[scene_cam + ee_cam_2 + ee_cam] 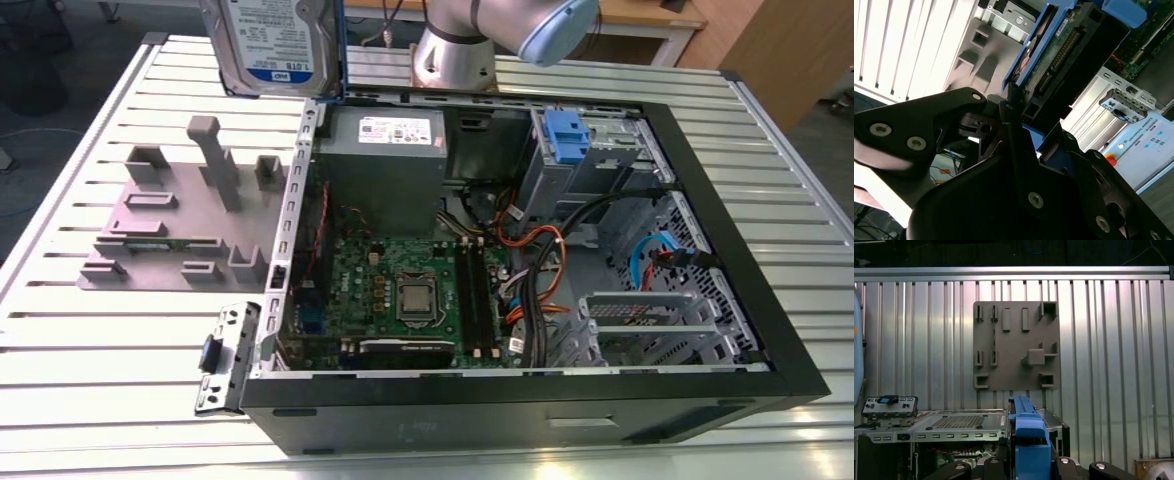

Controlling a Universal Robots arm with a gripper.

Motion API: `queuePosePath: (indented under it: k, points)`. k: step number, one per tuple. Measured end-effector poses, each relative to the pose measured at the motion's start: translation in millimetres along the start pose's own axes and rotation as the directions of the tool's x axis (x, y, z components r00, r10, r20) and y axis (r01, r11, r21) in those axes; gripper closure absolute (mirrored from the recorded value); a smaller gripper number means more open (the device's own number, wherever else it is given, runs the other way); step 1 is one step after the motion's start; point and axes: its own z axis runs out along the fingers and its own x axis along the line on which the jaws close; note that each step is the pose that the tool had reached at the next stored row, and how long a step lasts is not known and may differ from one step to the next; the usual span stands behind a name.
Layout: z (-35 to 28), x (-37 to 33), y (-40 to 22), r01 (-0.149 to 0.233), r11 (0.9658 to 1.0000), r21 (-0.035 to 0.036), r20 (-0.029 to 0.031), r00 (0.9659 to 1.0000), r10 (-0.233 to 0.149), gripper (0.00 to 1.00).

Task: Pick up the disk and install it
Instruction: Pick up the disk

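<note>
Second wrist view — tool (1030, 119) clamped on the disk (1061, 52) — held edgewise.

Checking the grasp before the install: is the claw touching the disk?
Touching. In the second wrist view the claw clamps the disk by its blue frame, pressing on both sides with no gap.

A table (107, 370) of ribbed aluminium slats carried the scene. Bright light glared off the slats, most strongly near the front corner at the exterior view's left. Beyond the table's edge on that side lay a dark grey floor (30, 170). Past the far edge stood a wooden desk (654, 15) on a pale frame, and beside the far corner at the exterior view's right a wooden cabinet (754, 55). In the first wrist view a plain rail (1004, 273) closed the table's edge, with darkness beyond.
</note>
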Motion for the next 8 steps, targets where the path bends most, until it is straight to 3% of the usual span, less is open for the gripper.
queuePosePath:
  k: [5,8]
  points:
    - [0.0,1.0,-0.1,0.0,1.0,0.0,0.0,1.0,0.0,0.64]
    - [0.2,5.2,-0.7,0.0,1.0,0.0,0.0001,1.0,0.0,0.64]
